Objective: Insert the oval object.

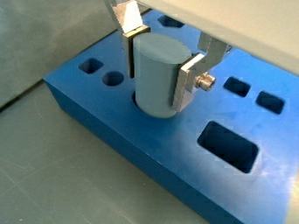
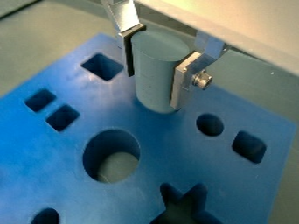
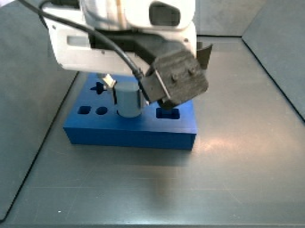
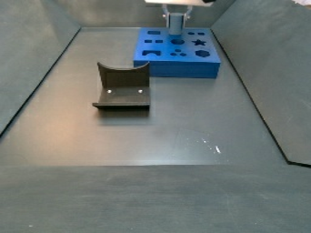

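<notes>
The oval object [image 1: 156,54] is a pale grey-blue peg standing upright, with its lower end in a hole in the top of the blue block [image 1: 128,122]. My gripper [image 1: 159,77] is shut on it, one silver finger [image 1: 184,80] on each flat side. Both wrist views show this grip: peg [image 2: 155,61], gripper [image 2: 158,77], block [image 2: 233,188]. In a side view the peg [image 3: 125,101] stands on the block [image 3: 131,132] beneath the gripper [image 3: 127,93]. From farther away the gripper [image 4: 176,22] hangs over the block [image 4: 177,62].
The block's top has several shaped holes, among them a rectangle [image 1: 228,144], a large round one [image 2: 114,159] and a star [image 2: 181,206]. The dark fixture [image 4: 122,88] stands on the floor in front of the block. Grey walls ring the floor.
</notes>
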